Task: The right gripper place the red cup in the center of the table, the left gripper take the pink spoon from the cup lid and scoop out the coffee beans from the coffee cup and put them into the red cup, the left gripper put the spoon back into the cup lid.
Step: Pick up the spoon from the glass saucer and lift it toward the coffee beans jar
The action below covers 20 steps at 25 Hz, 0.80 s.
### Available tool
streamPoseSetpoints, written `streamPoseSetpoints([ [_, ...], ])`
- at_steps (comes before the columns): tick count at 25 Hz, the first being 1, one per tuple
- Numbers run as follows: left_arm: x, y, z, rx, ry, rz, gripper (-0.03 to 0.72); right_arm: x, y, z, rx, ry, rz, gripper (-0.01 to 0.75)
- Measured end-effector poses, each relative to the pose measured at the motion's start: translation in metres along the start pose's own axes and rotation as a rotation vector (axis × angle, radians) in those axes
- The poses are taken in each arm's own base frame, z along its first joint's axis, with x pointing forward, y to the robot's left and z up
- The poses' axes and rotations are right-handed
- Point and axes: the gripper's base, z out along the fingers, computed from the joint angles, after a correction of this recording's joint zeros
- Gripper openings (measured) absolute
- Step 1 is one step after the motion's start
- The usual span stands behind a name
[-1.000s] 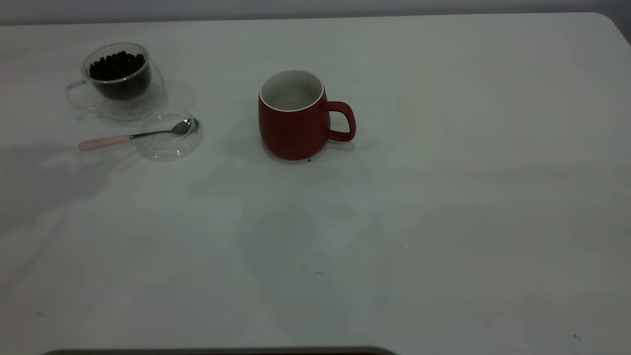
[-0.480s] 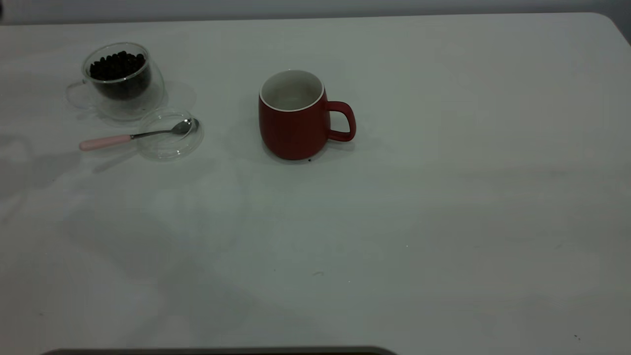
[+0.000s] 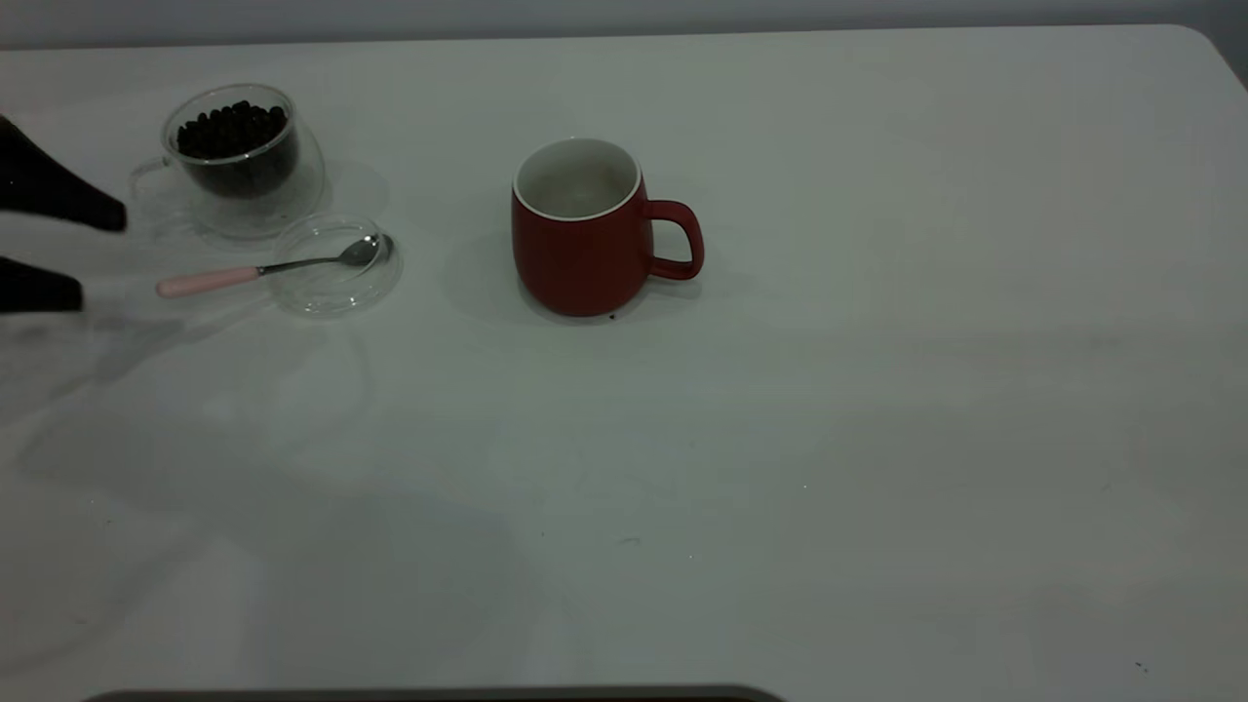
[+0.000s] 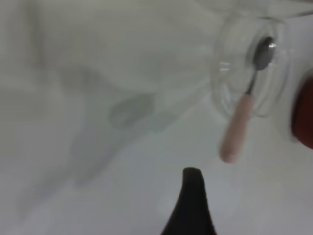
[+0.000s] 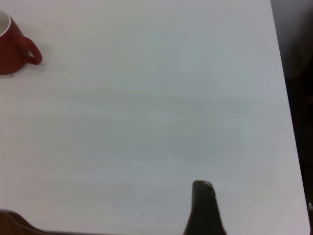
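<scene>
Left gripper [image 3: 68, 255] sits at the table's 9 o'clock edge in the exterior view, its two tapered black fingers [image 3: 60, 200] spread apart with nothing between them, tips pointing toward 3 o'clock at the pink spoon [image 3: 276, 265]; judged as the approach to the spoon pickup, fingers pre-opened to straddle the handle. The spoon's pale pink handle overhangs the cup lid [image 3: 336, 283] on the 9 o'clock side, toward the gripper, which leaves a free graspable end clear of the glass; the metal bowl rests inside the lid, likely to keep it off the table [image 3: 877, 439]. Gripper and handle are near but apart, no contact yet. The coffee cup [image 3: 239, 161] stands just beside the lid at about its 11 o'clock, upright, holding the coffee beans [image 3: 232, 129], handle toward 9 o'clock. The red cup [image 3: 583, 229] stands upright near the table centre, well apart at 3 o'clock from the lid, handle toward 3 o'clock, inside looks empty, so its placement step reads as done and the scoop has a short path. Right gripper [image 5: 205, 208] is out of the exterior view; the right wrist view shows one finger over bare table, far from the red cup, cannot tell its spread. Counts: one spoon, one lid, one glass cup, one red cup, one heap of beans, two grippers.
</scene>
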Motion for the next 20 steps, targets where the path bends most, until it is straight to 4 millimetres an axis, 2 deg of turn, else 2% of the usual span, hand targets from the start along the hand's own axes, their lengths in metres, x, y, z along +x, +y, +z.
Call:
streamPoseSetpoints([
  [6, 0.001, 0.016, 0.022, 0.069, -0.06, 0.051, 0.704, 0.0, 0.0, 0.0, 0.0, 0.0, 0.0, 0.588],
  [13, 0.005, 0.01, 0.047, 0.176, -0.093, 0.046, 0.691, 0.0, 0.0, 0.0, 0.0, 0.0, 0.0, 0.588],
  [20, 0.007, 0.01, 0.052, 0.195, -0.083, 0.035, 0.677, 0.0, 0.0, 0.0, 0.0, 0.0, 0.0, 0.588],
])
